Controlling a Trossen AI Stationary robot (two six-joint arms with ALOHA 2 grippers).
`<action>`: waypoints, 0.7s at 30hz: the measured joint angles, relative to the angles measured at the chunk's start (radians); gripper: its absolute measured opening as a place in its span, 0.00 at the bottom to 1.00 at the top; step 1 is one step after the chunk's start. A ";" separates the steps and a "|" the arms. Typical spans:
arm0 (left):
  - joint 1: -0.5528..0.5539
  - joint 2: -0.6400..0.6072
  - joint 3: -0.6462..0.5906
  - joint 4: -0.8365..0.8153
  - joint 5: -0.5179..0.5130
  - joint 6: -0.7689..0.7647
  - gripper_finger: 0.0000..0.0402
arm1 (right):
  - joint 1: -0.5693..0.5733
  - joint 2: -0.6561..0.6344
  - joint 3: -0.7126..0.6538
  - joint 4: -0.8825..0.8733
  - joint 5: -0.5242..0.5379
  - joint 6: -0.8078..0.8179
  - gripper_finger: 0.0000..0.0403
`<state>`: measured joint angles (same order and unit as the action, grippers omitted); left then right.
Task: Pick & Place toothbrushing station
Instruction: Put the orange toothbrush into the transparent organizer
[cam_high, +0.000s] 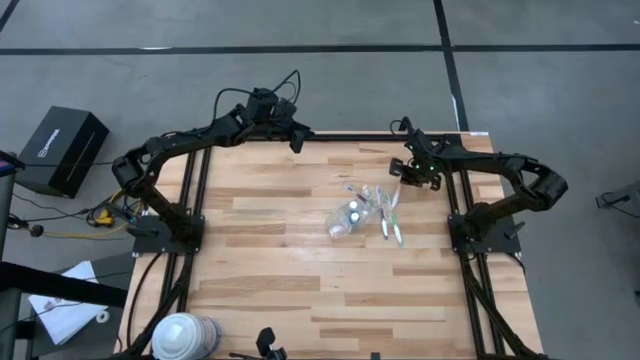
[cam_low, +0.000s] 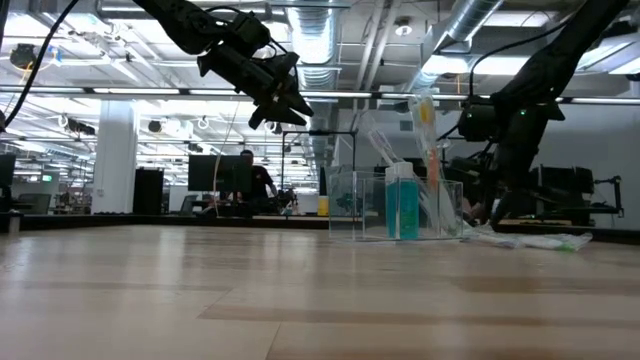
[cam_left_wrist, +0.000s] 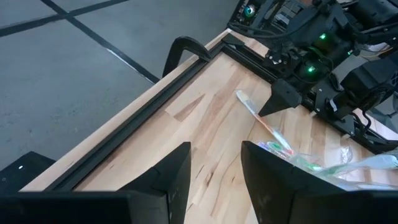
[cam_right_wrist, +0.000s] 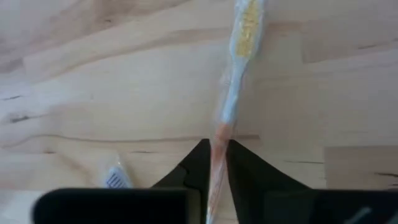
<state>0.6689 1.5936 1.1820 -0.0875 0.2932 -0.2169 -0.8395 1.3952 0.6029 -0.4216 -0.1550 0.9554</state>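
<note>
Right end effector (cam_right_wrist: 216, 163) pinched on an orange-handled toothbrush (cam_right_wrist: 235, 81), long axis straight out ahead; clear cup (cam_high: 347, 218) nearby; left end effector (cam_left_wrist: 214, 171) spread, farther off.

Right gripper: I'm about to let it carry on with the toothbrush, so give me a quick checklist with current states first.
1. Right gripper shut on the toothbrush: ok.
2. Toothbrush sits straight between the fingers: ok in the right wrist view.
3. Clear cup upright on the table: ok.
4. Blue tube already in the cup: ok.
5. Left gripper open and away at the table's far edge: ok.
6. Toothbrush lifted off the wood: cannot tell.
</note>
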 joint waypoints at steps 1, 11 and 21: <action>0.000 0.000 0.000 -0.001 0.000 0.000 0.34 | 0.000 0.000 0.000 0.001 -0.003 -0.008 0.08; -0.003 0.000 0.000 -0.002 0.000 -0.005 0.34 | 0.008 -0.007 0.000 0.072 -0.044 -0.039 0.00; -0.005 0.000 0.000 0.047 0.061 -0.088 0.34 | 0.052 -0.139 0.131 0.125 -0.027 -0.114 0.00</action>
<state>0.6636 1.5940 1.1820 -0.0408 0.3545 -0.3047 -0.7873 1.2559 0.7344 -0.2970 -0.1819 0.8419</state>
